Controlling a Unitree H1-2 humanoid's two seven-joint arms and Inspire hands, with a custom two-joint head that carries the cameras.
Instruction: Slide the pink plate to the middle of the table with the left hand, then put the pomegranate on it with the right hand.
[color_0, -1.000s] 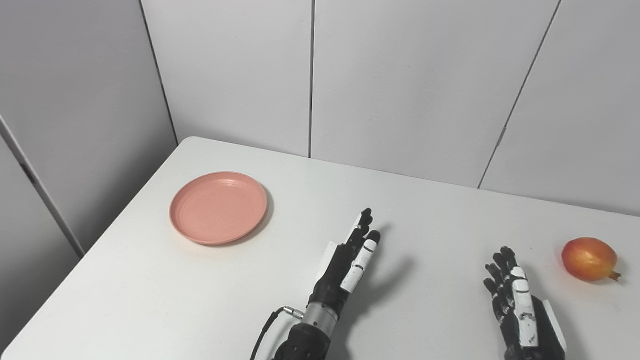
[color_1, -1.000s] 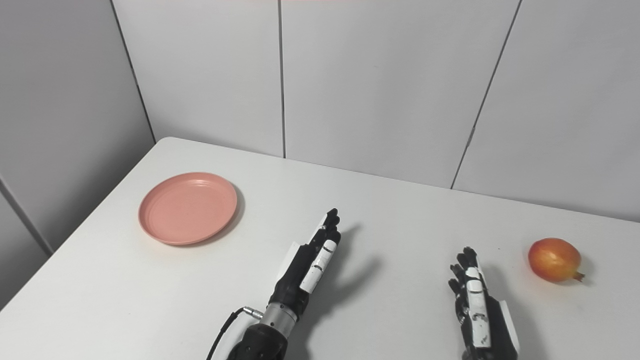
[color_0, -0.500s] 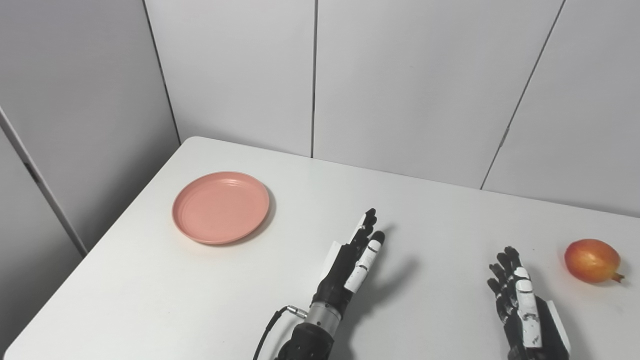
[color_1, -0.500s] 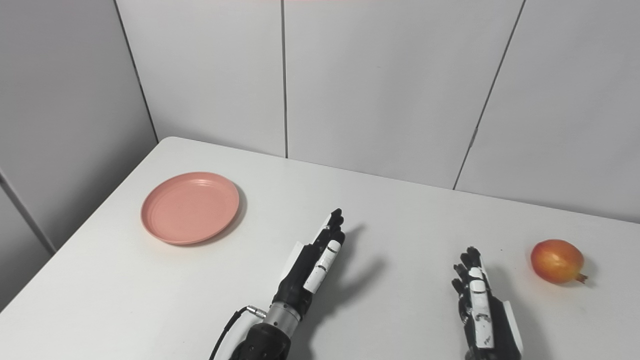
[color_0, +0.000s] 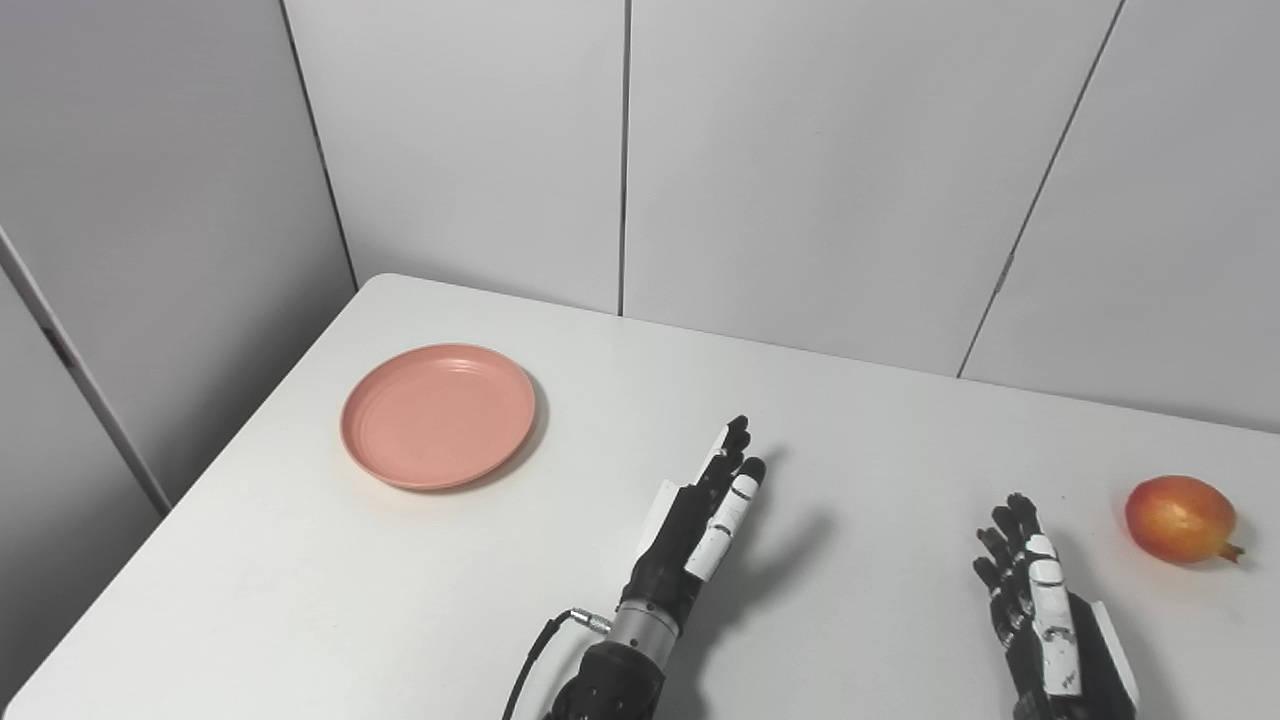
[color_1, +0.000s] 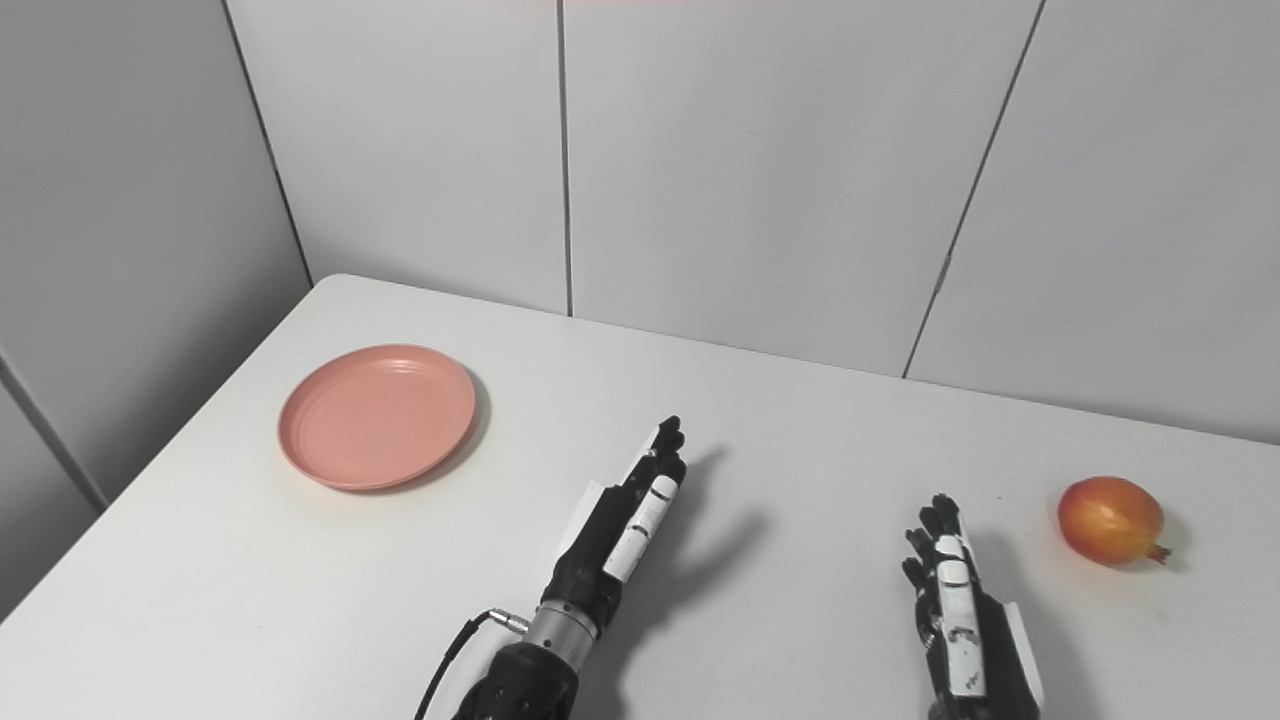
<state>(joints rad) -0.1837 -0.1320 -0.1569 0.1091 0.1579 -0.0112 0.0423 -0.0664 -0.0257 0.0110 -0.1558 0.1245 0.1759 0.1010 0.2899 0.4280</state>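
Pink plate: the round, shallow pink plate (color_0: 438, 415) lies flat on the white table (color_0: 300, 560), well apart from the left hand (color_0: 705, 510), ahead of it and off to its left side, near the table's left edge.
Pomegranate: the red-orange round pomegranate (color_0: 1180, 519) rests on the table near the right hand (color_0: 1040, 610), ahead of it and to its right, not touching it.
Left hand state: fingers straight and extended, lying close together, holding nothing; it is raised edge-on above the middle of the table and casts a shadow to its right.
Right hand state: fingers extended and slightly spread, holding nothing.
Work done: none, by the present layout; the plate is not at the middle and nothing lies on it.
Work left: reach to the plate, slide it to the middle, then grasp the pomegranate and set it on the plate.
Cut off: both forearms leave the bottom edge; the right wrist is largely out of frame.
Hard to make out: whether either hand touches the table surface; the thumbs' positions.
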